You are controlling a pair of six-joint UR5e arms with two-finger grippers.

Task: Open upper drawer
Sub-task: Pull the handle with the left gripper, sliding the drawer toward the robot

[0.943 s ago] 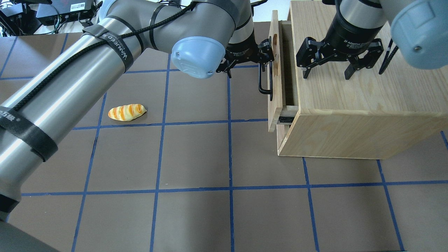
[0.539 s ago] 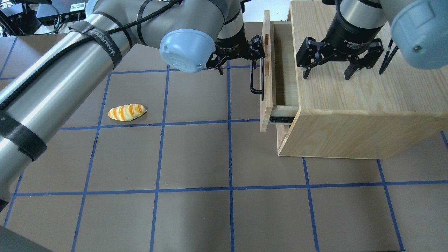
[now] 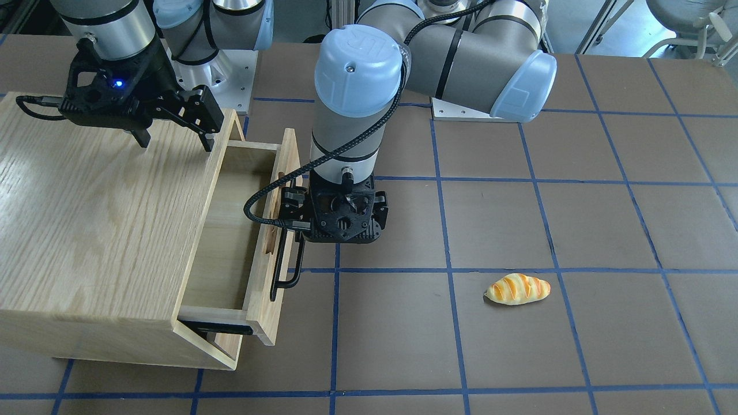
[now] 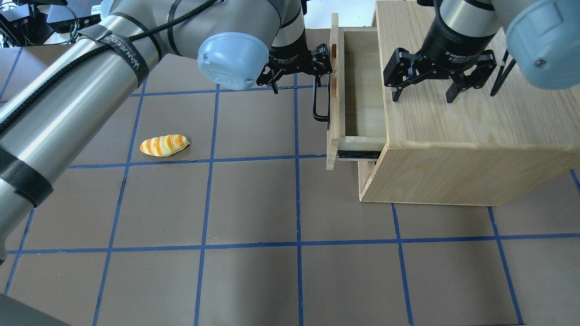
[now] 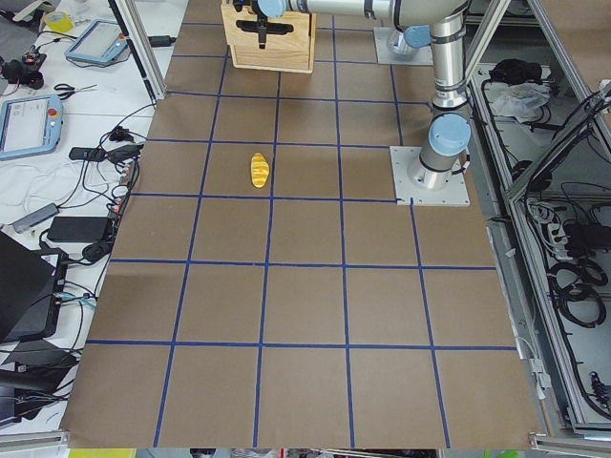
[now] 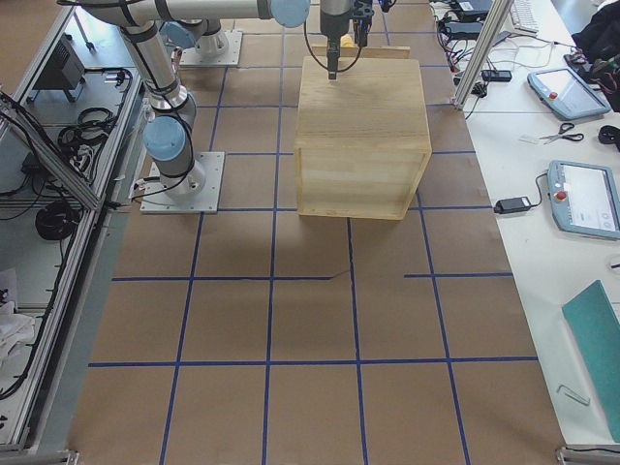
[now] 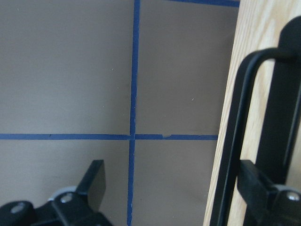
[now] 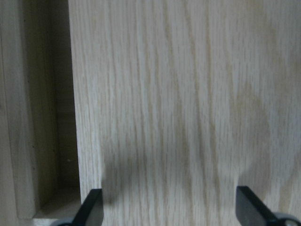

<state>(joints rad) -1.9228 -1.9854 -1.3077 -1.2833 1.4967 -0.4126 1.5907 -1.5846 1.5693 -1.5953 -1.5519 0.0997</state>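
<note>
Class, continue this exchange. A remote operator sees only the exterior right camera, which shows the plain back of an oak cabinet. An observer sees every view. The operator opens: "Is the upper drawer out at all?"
Observer: Yes. The upper drawer stands partway out of the cabinet, and its inside looks bare.
Operator: Which gripper is at its handle?
Observer: The left gripper. It is open, with one of its fingers on the drawer side of the black bar handle.
Operator: Is anything lying in front of the drawer?
Observer: A toy bread lies on the table, well apart from the drawer front.
</note>
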